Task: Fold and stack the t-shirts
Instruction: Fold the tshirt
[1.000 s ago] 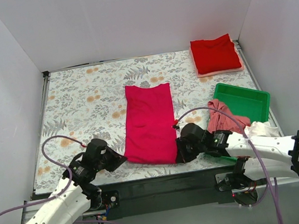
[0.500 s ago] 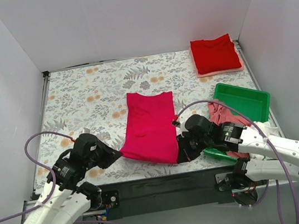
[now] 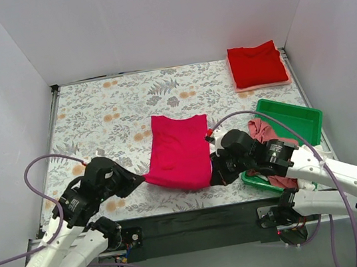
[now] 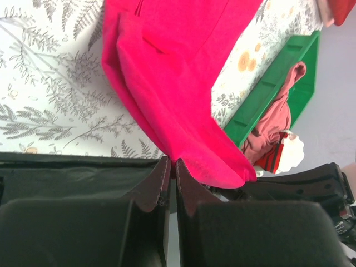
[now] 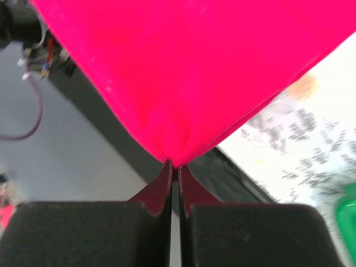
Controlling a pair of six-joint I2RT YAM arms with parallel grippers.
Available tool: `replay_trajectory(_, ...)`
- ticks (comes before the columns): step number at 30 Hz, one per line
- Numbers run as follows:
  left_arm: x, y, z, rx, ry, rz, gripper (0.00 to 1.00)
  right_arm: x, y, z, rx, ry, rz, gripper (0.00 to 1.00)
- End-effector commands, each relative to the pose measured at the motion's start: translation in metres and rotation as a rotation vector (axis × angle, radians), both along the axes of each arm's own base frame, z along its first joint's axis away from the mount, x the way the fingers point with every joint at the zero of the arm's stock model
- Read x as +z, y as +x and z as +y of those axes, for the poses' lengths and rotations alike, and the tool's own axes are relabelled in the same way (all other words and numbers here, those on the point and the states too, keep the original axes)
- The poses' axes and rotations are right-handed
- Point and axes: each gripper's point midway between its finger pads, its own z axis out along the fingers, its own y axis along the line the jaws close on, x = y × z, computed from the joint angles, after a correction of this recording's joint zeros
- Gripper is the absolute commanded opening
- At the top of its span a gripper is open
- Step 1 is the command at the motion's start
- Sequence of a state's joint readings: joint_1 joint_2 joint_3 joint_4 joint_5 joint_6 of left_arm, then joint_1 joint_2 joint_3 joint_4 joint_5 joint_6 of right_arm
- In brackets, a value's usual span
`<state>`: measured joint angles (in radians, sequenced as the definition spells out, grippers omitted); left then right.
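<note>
Magenta-crimson t-shirt (image 3: 178, 150) is stretched between your two end effectors. Your left end effector (image 4: 171, 161) is pinched tight on its near left corner, and your right end effector (image 5: 174, 165) is clamped just as tight on the near right corner. In both wrist views you can see the fingers meeting with only the thin cloth edge between them. At those two pinch points the near hem is lifted off the floral worktop (image 3: 96, 119). The far part of the shirt, ahead of both end effectors, lies flat on the worktop.

Close to the right of your right end effector sits the green tray (image 3: 294, 119). A dusty-pink t-shirt (image 3: 262, 131) is bunched over the tray's rim on the side nearest that end effector, and a white t-shirt (image 4: 290, 151) is crumpled beside it. Well beyond your right end effector, in the far right corner of the worktop, a brighter red t-shirt (image 3: 257, 63) lies folded on top of a pale pink one (image 3: 262, 85), whose edge shows beneath it.
</note>
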<state>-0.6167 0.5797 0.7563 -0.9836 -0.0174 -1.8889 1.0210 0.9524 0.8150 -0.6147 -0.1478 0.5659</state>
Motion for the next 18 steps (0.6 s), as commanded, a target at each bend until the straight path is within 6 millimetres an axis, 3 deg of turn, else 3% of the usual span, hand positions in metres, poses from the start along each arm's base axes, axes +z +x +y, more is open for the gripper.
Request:
replay_trajectory(1, 0.022, 0.024, -0.002, 0.043, -0.01, -0.105, 0.0, 0.017, 0.038, 0.0, -0.075, -0.024, -0.133, 0.01)
replay_trajectory(12, 0.034, 0.071, -0.011, 0.108, 0.06, -0.161, 0.0, 0.025, 0.084, -0.001, -0.144, -0.025, -0.172, 0.01)
replay_trajectory(18, 0.047, 0.088, -0.003, 0.176, 0.11, -0.201, 0.0, 0.037, 0.102, -0.001, -0.155, 0.013, -0.183, 0.01)
